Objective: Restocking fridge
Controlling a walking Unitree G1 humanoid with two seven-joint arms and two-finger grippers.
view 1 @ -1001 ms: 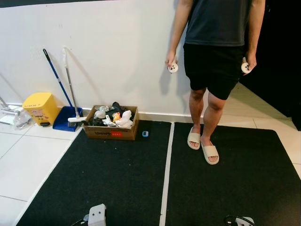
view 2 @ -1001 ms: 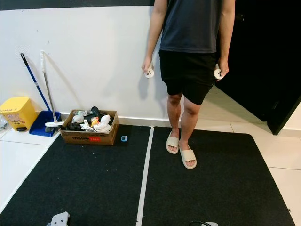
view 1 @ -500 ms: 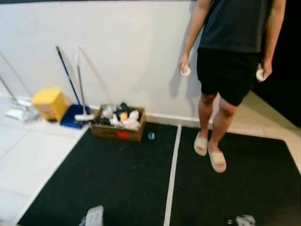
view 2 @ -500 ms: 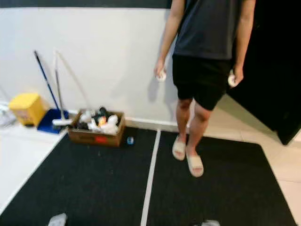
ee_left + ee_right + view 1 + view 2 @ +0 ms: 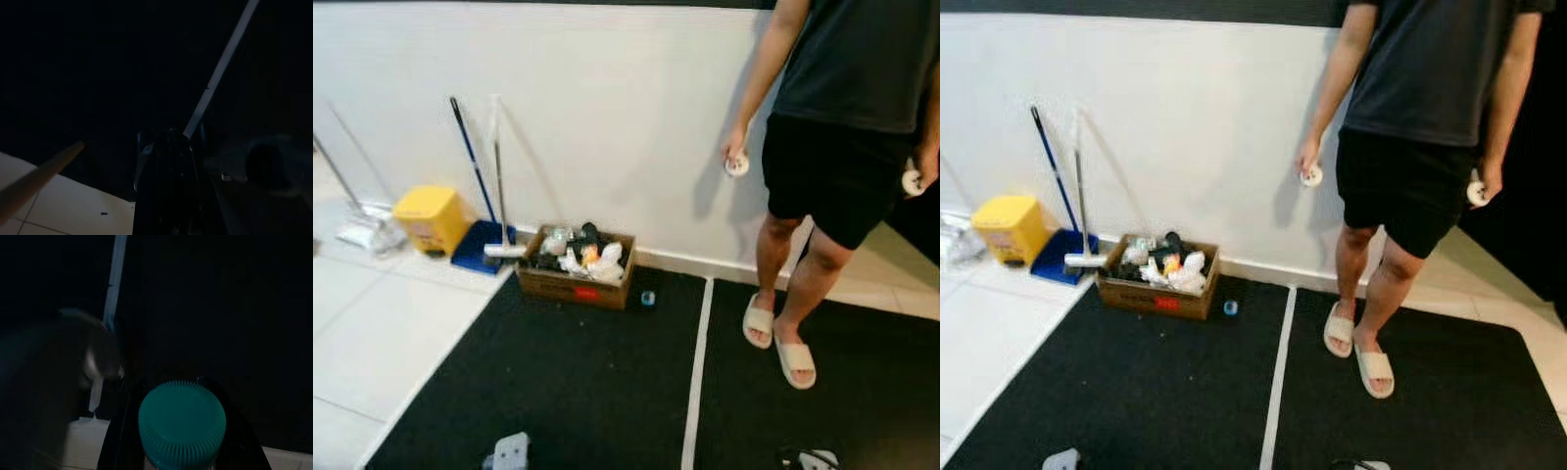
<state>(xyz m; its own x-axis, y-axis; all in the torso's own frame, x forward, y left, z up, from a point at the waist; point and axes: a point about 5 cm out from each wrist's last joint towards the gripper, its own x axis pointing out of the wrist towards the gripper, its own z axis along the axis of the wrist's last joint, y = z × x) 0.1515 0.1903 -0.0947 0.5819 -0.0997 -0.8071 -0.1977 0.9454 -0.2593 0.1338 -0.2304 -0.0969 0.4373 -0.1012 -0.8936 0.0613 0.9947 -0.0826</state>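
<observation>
the right claw grips a green-capped bottle above the black mat; the left claw hangs low, its state i cannot tell. on the right-hand mat, a person stands.

White wall with pale skirting, white tiled floor, two black mats split by a white strip — dark doorway at right

Ahead, the black mats lie open on either side of the white tape line, hemmed at the wall by a box of clutter, a broom and a yellow bin to the left and a standing person to the right.
</observation>
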